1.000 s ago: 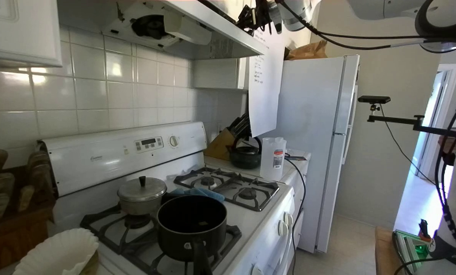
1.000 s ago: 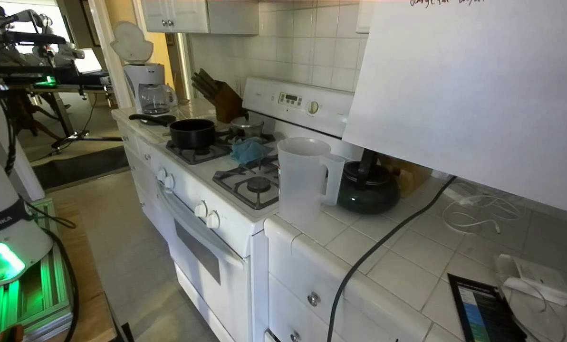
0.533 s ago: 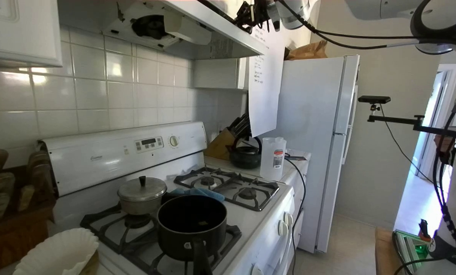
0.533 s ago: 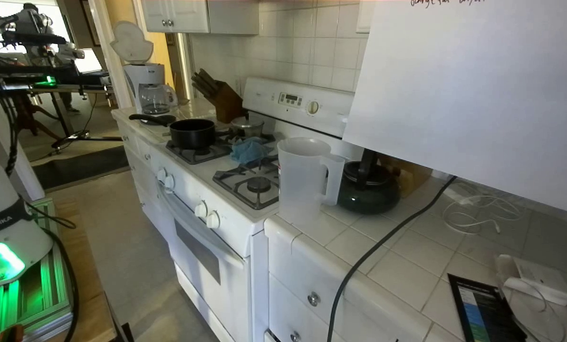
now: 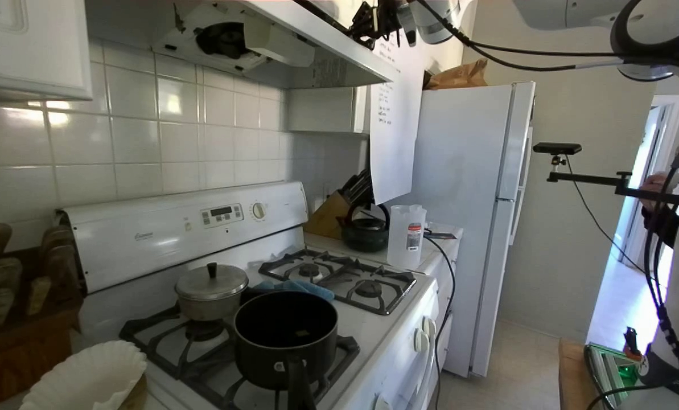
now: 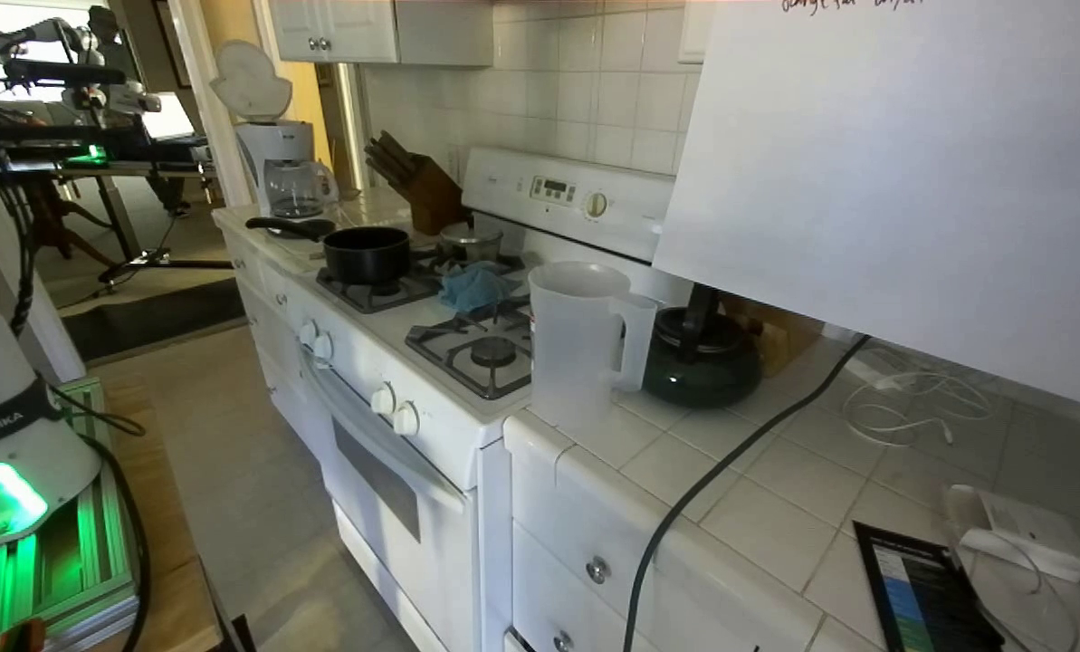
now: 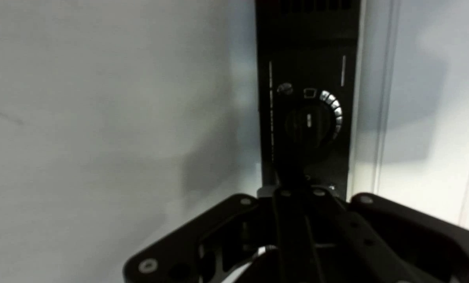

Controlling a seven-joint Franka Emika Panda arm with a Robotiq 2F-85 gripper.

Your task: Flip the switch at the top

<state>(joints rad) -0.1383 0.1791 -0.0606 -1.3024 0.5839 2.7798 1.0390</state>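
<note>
In the wrist view a black control panel (image 7: 305,67) runs upright between pale metal surfaces. It carries a round dark knob (image 7: 309,124) with a white pointer line and an arc of white marks. No separate switch can be made out; the panel's lower part is dark and partly hidden by my fingers. My gripper (image 7: 291,173) is shut, its fingertips together over the panel just below the knob. Whether they touch it is unclear. In an exterior view my gripper (image 5: 367,25) is at the front edge of the range hood (image 5: 339,45); its tips are partly hidden there.
A white paper sheet (image 5: 393,125) hangs close beside the gripper and shows large in an exterior view (image 6: 893,181). Below stand the stove (image 5: 362,341), a black pot (image 5: 285,341), a lidded pot (image 5: 211,290) and a plastic pitcher (image 6: 580,344). The fridge (image 5: 464,199) stands beyond.
Since one second ago my gripper and arm have shifted slightly left in an exterior view, toward the hood; they look still over the last half second. A person in the background has moved.
</note>
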